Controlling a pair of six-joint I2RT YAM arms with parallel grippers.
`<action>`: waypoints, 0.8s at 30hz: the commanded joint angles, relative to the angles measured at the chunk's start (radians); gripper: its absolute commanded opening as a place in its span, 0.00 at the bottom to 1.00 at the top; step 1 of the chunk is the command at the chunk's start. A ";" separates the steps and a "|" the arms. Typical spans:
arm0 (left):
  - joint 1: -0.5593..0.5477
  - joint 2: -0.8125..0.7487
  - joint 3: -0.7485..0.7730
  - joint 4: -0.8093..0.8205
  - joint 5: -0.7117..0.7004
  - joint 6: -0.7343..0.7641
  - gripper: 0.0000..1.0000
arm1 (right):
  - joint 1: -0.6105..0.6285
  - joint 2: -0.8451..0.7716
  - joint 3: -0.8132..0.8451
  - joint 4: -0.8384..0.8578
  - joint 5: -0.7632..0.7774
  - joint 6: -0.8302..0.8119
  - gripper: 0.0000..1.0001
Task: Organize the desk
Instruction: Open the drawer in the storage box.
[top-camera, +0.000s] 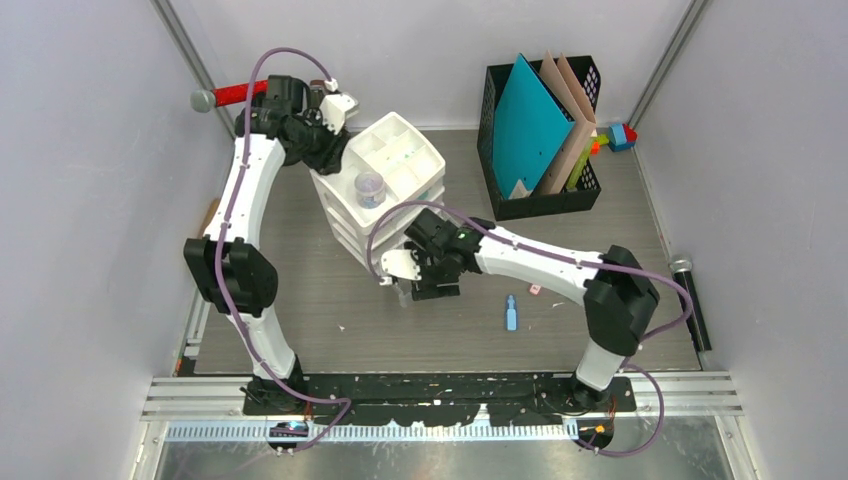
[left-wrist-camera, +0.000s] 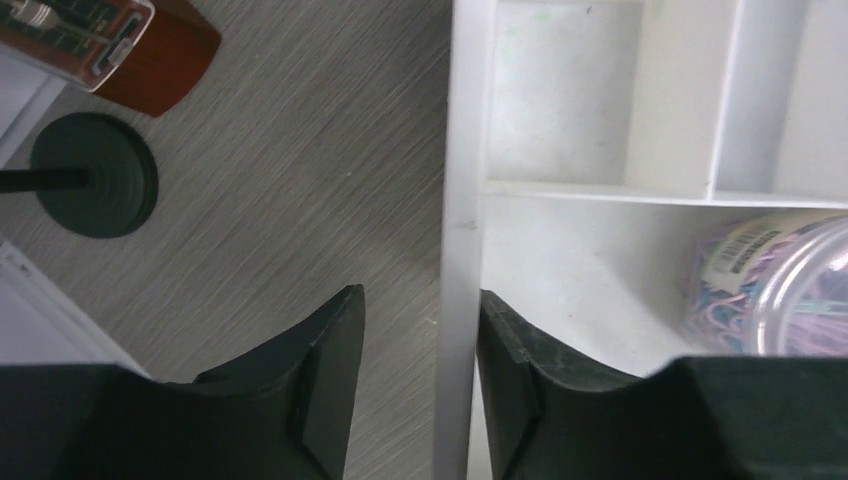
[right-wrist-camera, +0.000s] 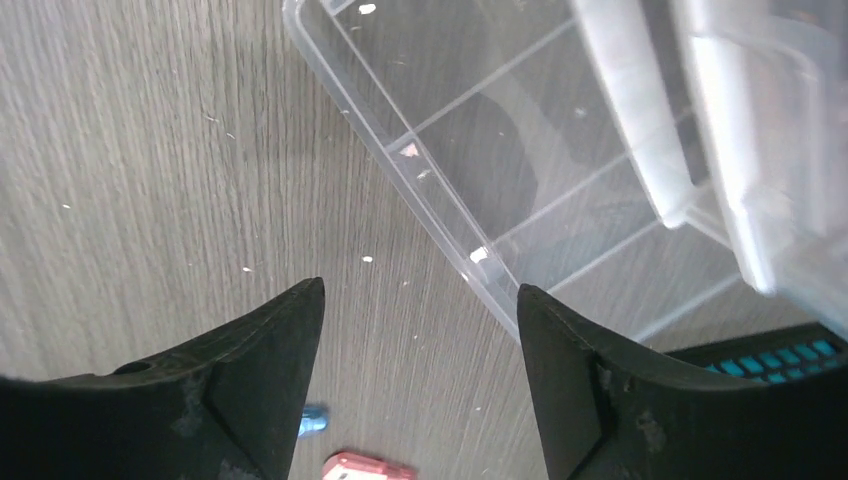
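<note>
Desk (top-camera: 330, 335) spans the floor between lavender walls, under both arms.
White drawer organizer (top-camera: 400, 165) stands rear-centre on it; left gripper (left-wrist-camera: 415, 300) straddles the organizer's rim wall, jaws apart; right gripper (right-wrist-camera: 420, 290) gapes over bare wood beside a clear tray (right-wrist-camera: 520, 150).

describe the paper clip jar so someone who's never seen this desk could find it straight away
Start at the white drawer organizer in the middle of the desk, left of the black file holder. In its open top sits a small clear round jar packed with pastel paper clips. It is the only round, see-through thing among the white compartments.
</note>
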 joint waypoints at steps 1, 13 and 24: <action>0.009 -0.013 -0.009 0.052 -0.087 -0.023 0.52 | -0.009 -0.140 0.005 0.036 0.014 0.217 0.78; 0.010 -0.162 -0.117 0.281 -0.152 -0.184 0.90 | -0.318 -0.347 -0.142 0.021 -0.094 0.464 0.82; 0.010 -0.425 -0.385 0.394 -0.134 -0.330 1.00 | -0.605 -0.470 -0.346 -0.013 -0.113 0.447 0.82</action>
